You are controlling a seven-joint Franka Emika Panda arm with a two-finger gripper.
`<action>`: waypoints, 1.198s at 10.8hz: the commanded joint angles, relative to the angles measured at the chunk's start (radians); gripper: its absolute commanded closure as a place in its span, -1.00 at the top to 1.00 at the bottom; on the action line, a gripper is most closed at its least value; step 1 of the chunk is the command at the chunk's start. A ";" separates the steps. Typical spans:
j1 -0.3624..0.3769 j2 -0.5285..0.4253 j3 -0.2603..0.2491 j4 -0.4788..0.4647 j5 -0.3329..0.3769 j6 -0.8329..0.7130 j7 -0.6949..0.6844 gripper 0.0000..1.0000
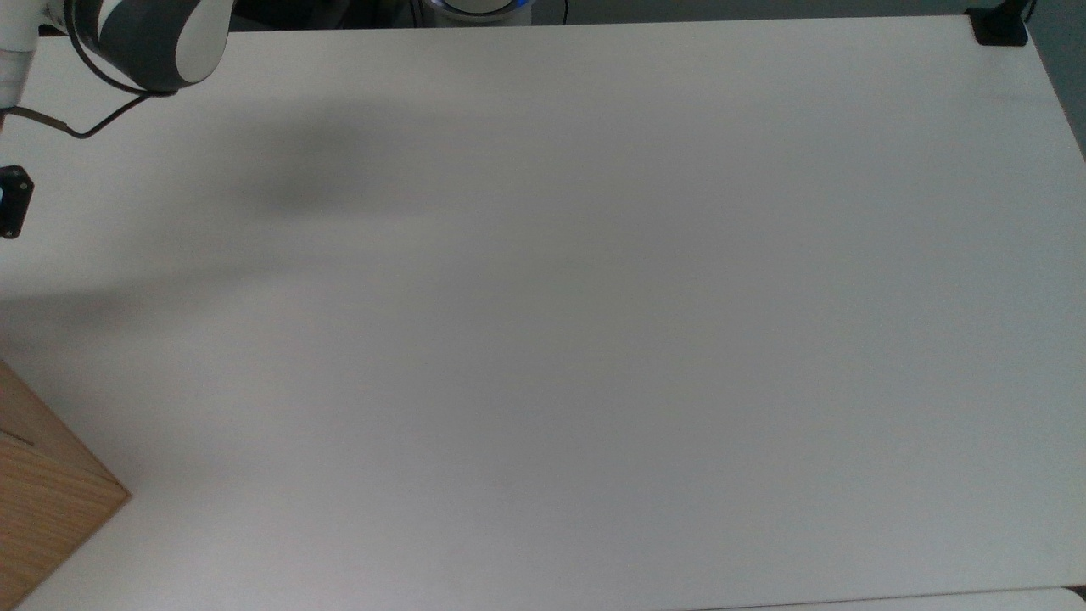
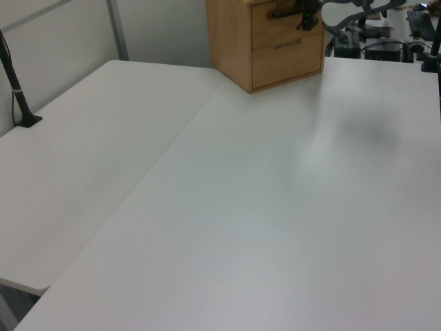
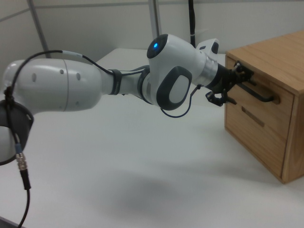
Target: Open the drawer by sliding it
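The drawer (image 3: 259,102) is the upper one of two in a light wooden cabinet (image 3: 280,52), its front flush with the cabinet body. A thin black bar handle (image 3: 259,95) runs across the front. In the right view my gripper (image 3: 236,85) is at the handle's left end, open, one finger above the bar and one below. The left view puts the gripper (image 2: 306,14) against the right end of the handle (image 2: 284,12) on the drawer (image 2: 282,24). A black piece of the gripper (image 1: 13,202) shows at the top view's left edge.
A lower drawer (image 3: 254,130) with a small handle sits under the upper one. The cabinet (image 1: 38,501) stands on a wide white table (image 1: 594,297). My white arm (image 3: 118,85) reaches over the table. A black post (image 2: 17,89) is clamped at the left view's left edge.
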 commanded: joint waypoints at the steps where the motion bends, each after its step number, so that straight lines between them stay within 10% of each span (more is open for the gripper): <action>1: 0.002 0.030 -0.005 0.069 -0.004 -0.005 -0.079 0.34; 5: 0.008 0.016 -0.002 0.051 0.000 -0.003 -0.157 -0.69; 13: 0.008 -0.187 0.056 -0.169 0.009 -0.017 -0.151 -1.00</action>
